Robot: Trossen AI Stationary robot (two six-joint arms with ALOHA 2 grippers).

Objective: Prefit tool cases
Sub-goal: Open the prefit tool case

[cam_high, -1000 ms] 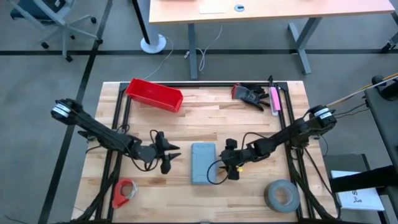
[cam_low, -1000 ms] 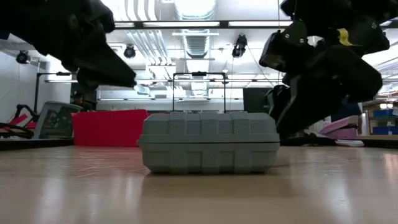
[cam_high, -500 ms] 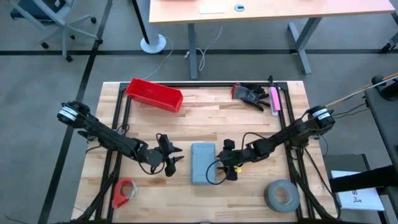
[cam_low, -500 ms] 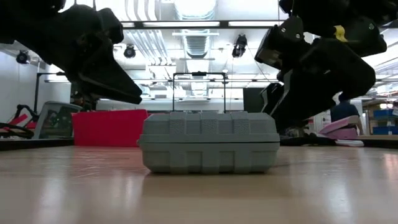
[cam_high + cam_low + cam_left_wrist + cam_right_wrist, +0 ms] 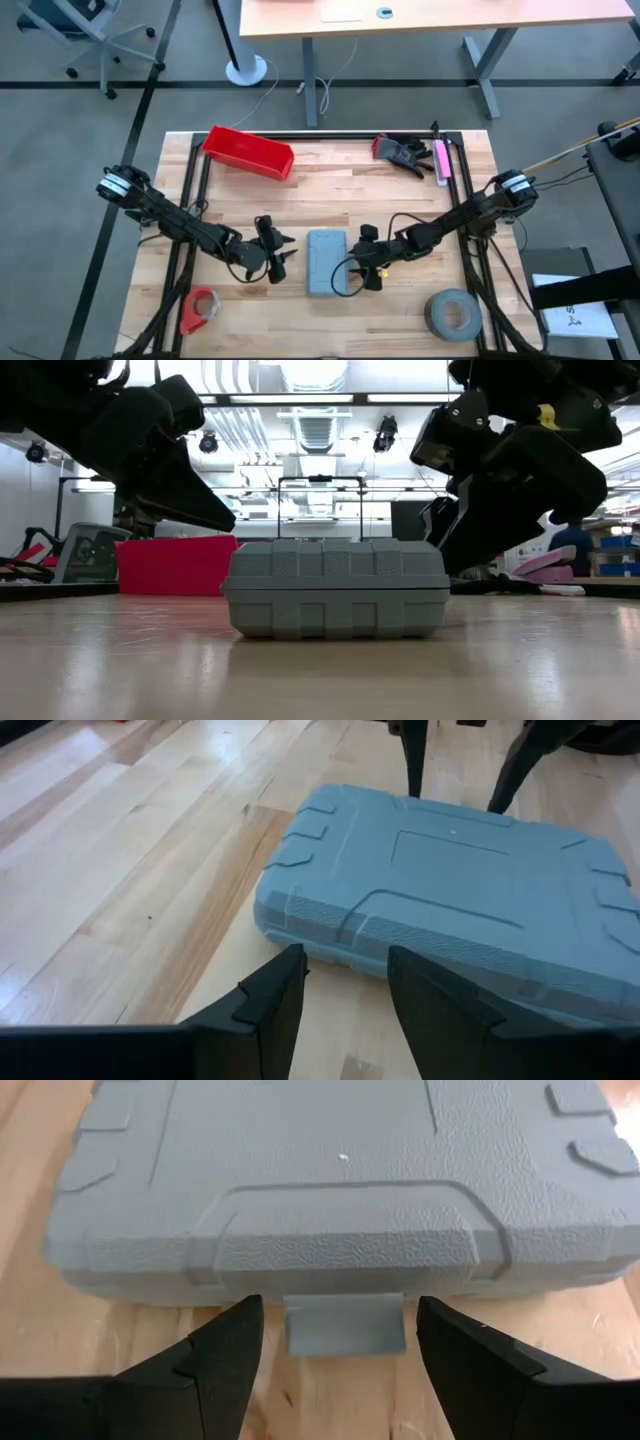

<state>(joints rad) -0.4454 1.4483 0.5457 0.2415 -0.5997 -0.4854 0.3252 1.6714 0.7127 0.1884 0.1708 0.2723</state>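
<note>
The grey-blue tool case (image 5: 326, 262) lies shut and flat on the wooden table, its short end facing the low view (image 5: 335, 588). My left gripper (image 5: 284, 256) stands open just left of the case. In the left wrist view its fingers (image 5: 345, 982) point at the case's long side near a corner (image 5: 285, 915), slanting down. My right gripper (image 5: 360, 266) stands open at the case's right side. Its fingers (image 5: 340, 1330) flank the small latch tab (image 5: 345, 1323) without closing on it.
A red bin (image 5: 248, 152) stands at the far left. Black gloves (image 5: 403, 152) and a pink tool (image 5: 441, 160) lie at the far right. A grey tape roll (image 5: 452, 314) sits near right and a red tape dispenser (image 5: 200, 308) near left. Bare wood lies beyond the case.
My left gripper has moved toward the table's right, closer to the case's left side, and sunk a little, rolling slightly. The case has not moved.
</note>
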